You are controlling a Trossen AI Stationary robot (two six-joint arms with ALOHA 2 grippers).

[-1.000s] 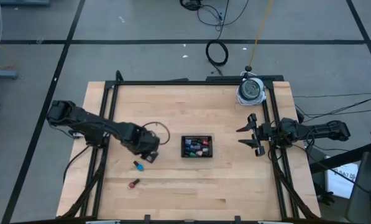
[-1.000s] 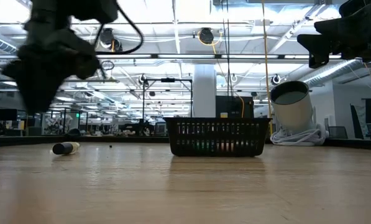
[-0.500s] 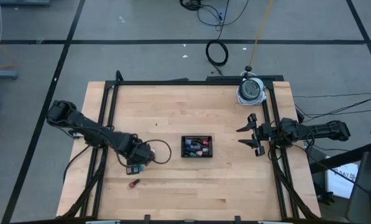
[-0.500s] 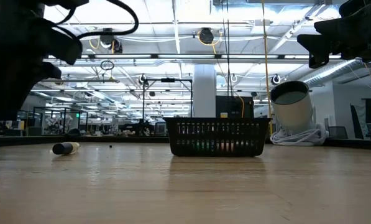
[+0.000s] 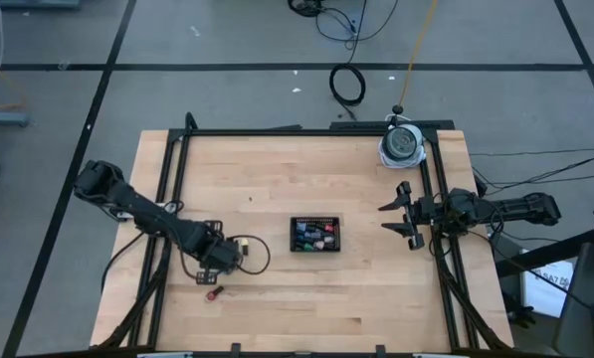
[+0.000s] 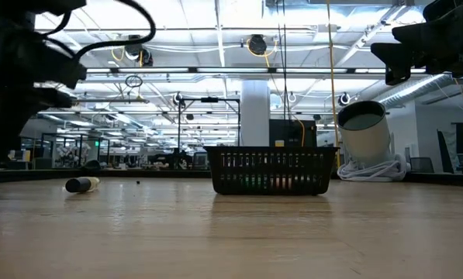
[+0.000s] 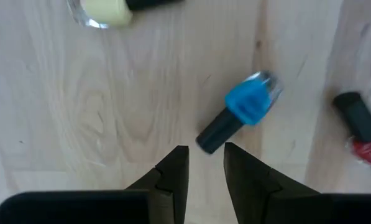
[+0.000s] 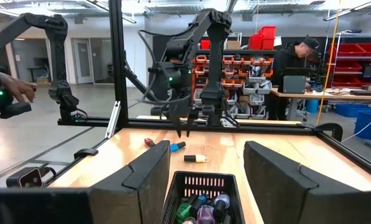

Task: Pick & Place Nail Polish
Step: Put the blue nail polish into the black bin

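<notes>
A blue nail polish bottle (image 7: 244,107) with a dark cap lies on its side on the wooden table. A yellow bottle (image 7: 104,9) and a red bottle (image 7: 365,134) lie beside it. My left gripper (image 7: 204,152) hovers just above the blue bottle's cap end, fingers pointing down and a little apart, empty. It also shows in the high view (image 5: 217,262), where it hides the blue bottle. The black mesh tray (image 5: 314,235) at mid-table holds several bottles. My right gripper (image 5: 401,214) waits open at the table's right edge.
The red bottle (image 5: 214,293) lies near the front edge, below my left gripper. A white round container (image 5: 401,145) stands at the far right corner. Black frame rails (image 5: 172,199) run along both table sides. A person (image 8: 294,62) stands beyond the table.
My left gripper has moved toward the table's near edge and a little to the left, from beside the tray to above the blue bottle. The bottles and the tray have stayed where they were.
</notes>
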